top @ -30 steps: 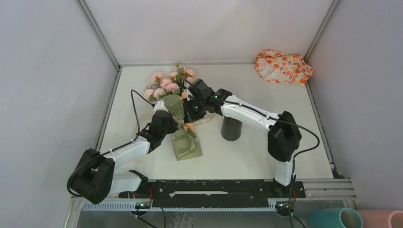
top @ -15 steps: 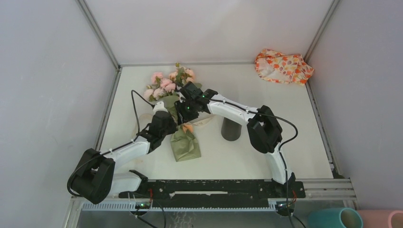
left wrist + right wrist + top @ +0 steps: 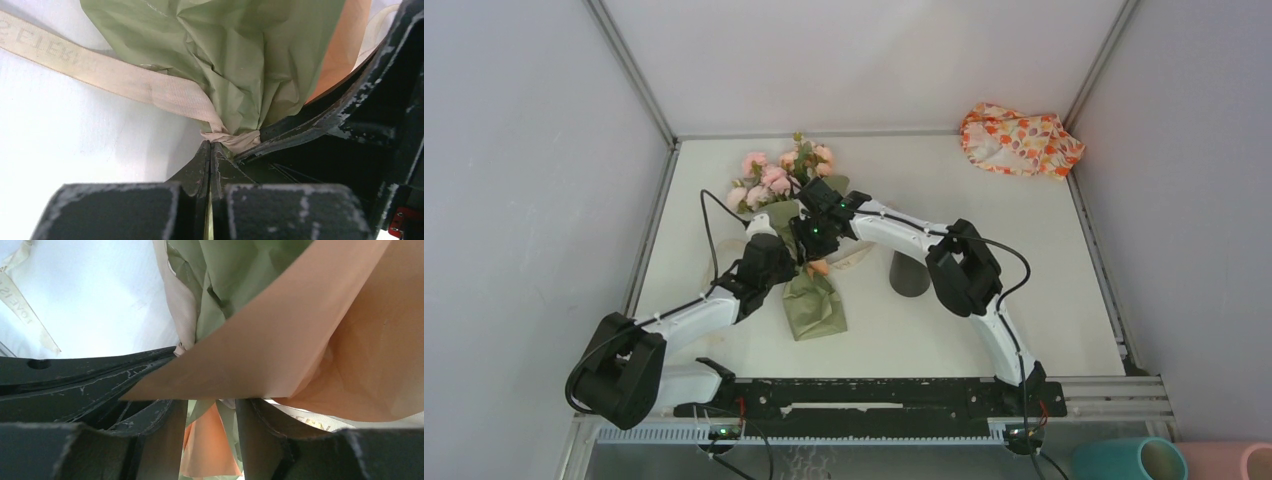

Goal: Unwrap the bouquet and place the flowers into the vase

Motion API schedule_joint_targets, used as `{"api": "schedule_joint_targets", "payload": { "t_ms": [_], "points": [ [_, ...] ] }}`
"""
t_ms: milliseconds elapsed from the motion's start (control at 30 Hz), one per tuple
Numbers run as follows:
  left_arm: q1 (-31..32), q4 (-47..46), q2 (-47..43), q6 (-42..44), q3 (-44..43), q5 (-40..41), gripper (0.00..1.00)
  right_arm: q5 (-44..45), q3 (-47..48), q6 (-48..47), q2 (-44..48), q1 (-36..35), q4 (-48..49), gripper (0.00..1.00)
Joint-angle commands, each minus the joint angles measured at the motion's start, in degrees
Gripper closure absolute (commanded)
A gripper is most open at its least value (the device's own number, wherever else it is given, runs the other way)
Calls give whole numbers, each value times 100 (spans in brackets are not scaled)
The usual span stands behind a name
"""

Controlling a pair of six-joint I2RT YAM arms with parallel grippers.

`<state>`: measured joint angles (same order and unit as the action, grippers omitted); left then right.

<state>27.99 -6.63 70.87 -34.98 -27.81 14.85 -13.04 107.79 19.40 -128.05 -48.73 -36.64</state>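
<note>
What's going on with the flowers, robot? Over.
Left gripper shut at ribbon knot. Right gripper open around wrap. Bouquet wrapped, lying beside vase.

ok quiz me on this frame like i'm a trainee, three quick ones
1. In the top view, the black vase stands to the ___ of the bouquet.
2. True or false: the left gripper is open.
3. Between the open jaws of the right gripper is: A) the paper wrap B) the vase C) nothing.
Key: 1 right; 2 false; 3 A.
</note>
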Motion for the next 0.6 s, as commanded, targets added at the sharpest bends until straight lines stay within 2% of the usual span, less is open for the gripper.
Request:
{"api": "schedule_joint_targets", "payload": {
  "t_ms": [0, 100, 200, 367, 433, 567],
  "points": [
    [-13, -103, -132, 53, -5, 116, 100, 188, -40, -107, 5, 20, 172, 52],
    [-18, -88, -153, 46, -5, 114, 100, 239, 52, -96, -63, 75, 192, 54],
    [-29, -91, -127, 44, 12, 136, 100, 266, 227, -68, -149, 139, 181, 61],
    [-63, -124, -42, 10, 30, 106, 100, 286, 489, -39, -304, 291, 100, 84],
    [-78, -134, -15, 0, 30, 106, 100, 360, 511, 1, -297, 383, 50, 99],
    [-147, -136, 46, -6, 38, 106, 100, 350, 231, 120, -50, 609, 127, 100]
  ]
}}
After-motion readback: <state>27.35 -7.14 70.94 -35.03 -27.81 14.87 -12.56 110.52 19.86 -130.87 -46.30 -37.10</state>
